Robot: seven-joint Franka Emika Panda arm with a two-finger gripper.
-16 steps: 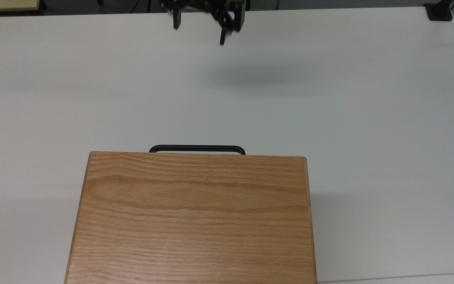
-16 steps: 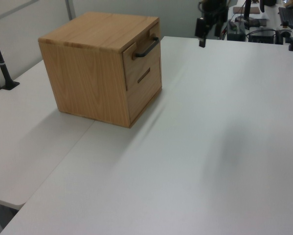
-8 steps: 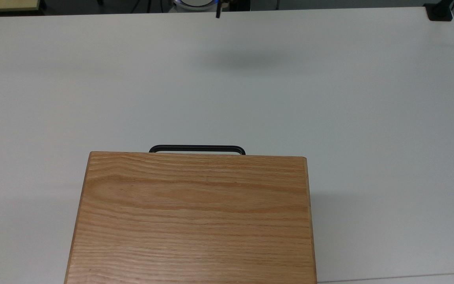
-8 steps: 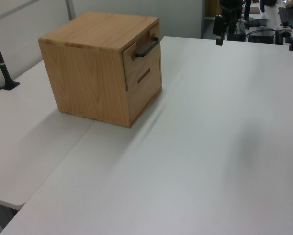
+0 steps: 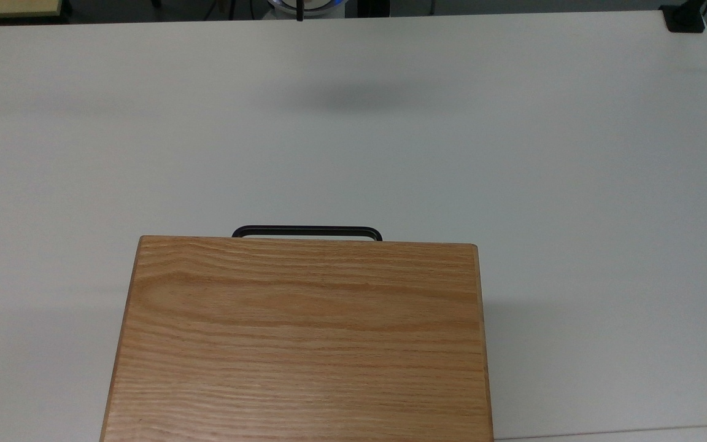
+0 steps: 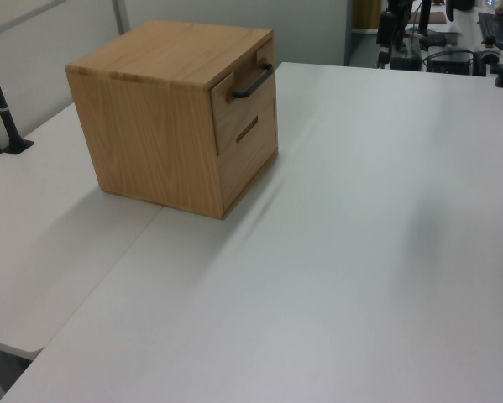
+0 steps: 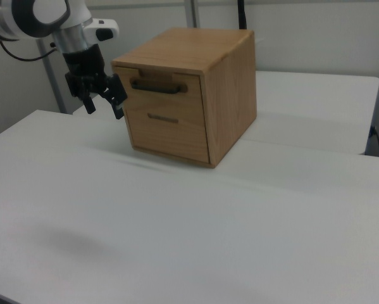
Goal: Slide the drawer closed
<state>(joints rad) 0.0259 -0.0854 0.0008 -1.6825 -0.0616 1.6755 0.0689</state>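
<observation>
The cabinet point(image 7: 189, 95) is sitting on the white counter point(image 7: 176, 240), and the drawer point(image 7: 157, 88) is lying pushed into its upper slot, its front panel almost level with the cabinet's face. The black handle point(image 7: 156, 86) is sticking out from the front; in the top view it point(image 5: 307, 231) is peeking past the cabinet's point(image 5: 298, 337) front edge. A lower drawer front with a small recessed pull point(image 7: 162, 118) is sitting beneath it. Nothing inside either drawer is showing.

The hand point(image 7: 102, 101) is hanging above the counter toward the right view's left, apart from the cabinet, with its two fingers spread and gripping nothing.
</observation>
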